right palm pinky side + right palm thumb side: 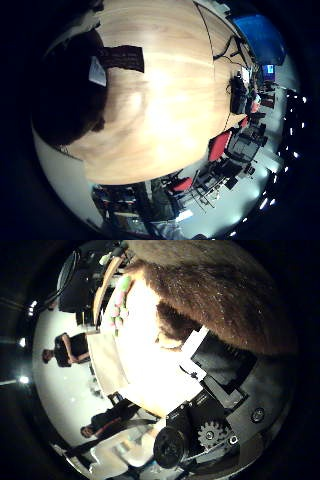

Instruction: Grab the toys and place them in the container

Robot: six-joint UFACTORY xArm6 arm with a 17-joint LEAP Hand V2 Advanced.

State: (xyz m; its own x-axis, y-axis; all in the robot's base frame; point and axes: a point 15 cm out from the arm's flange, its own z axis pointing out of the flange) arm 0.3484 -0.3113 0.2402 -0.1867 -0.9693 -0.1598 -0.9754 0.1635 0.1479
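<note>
A brown furry plush toy (215,295) fills much of the right thumb side palm view, close against the palm. It also shows as a dark brown mass (65,95) with a white tag in the right little finger side palm view. My hand (215,370) is curled on it: a black and white finger presses its fur, and a black finger part (125,58) lies across it. The toy hangs high above the light wooden table (170,100). Small green and pink toys (120,300) lie near the table's far end, beside a dark container-like thing (82,285).
Red chairs (218,145) stand along one side of the table. Dark gear (238,95) sits at the table's edge. A blue thing (262,40) lies beyond the table.
</note>
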